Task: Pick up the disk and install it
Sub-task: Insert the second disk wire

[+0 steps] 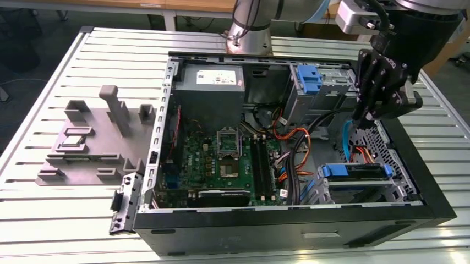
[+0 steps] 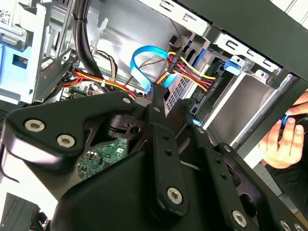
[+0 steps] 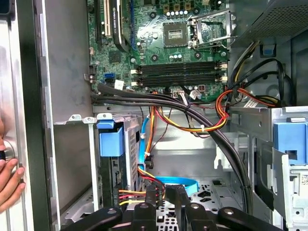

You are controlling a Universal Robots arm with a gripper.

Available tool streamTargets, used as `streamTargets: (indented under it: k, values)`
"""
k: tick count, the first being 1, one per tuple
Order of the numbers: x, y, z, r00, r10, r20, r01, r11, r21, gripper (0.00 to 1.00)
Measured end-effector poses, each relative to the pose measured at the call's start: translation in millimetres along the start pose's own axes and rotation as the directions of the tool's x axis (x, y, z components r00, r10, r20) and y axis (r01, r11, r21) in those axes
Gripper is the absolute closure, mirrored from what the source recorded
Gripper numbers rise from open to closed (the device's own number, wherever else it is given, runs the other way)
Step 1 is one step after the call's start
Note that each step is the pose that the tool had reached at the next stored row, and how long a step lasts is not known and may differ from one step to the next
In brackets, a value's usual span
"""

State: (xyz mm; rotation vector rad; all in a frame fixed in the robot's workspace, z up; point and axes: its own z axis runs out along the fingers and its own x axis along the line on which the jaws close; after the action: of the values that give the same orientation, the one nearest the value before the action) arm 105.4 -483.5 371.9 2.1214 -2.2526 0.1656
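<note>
We see a pale grey metal bench (image 1: 309, 38) with long parallel slots running across its top, filling most of the exterior view. Light falls evenly on it, and the ribs shine softly with no hard shadows. Beyond its far edge we catch a wooden tabletop (image 1: 147, 4) with a warm brown surface, carried on a white leg (image 1: 169, 21). To the exterior view's left the dark grey floor (image 1: 29, 49) drops away beside the bench, dim and matte. At the exterior view's right edge another strip of dark floor (image 1: 457, 77) shows past the bench's corner.
</note>
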Motion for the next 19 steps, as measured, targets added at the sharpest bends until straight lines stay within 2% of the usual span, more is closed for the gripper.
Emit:
streamTargets:
  k: [3, 6, 7, 9, 11, 19]
  values:
    - [0.4, -0.1, -3.0, 1.0, 0.0, 0.0096, 0.0, 1.0, -0.0027, 0.7]
    - [-0.1, -0.2, -4.4, 0.9999, 0.0, 0.013, 0.0, 1.0, -0.0038, 0.7]
    - [-1.9, -0.2, -4.6, 0.9999, 0.0, 0.0116, 0.0, 1.0, -0.0037, 0.7]
    - [-7.9, 0.1, -4.7, 1.0, 0.0, 0.0033, 0.0, 1.0, -0.0033, 0.7]
    - [-11.7, 0.4, -3.8, 1.0, 0.0, -0.0015, 0.0, 1.0, -0.003, 0.7]
    - [-12.8, 0.8, 5.8, 0.9998, -0.001, -0.0221, 0.001, 1.0, 0.0, 0.7]
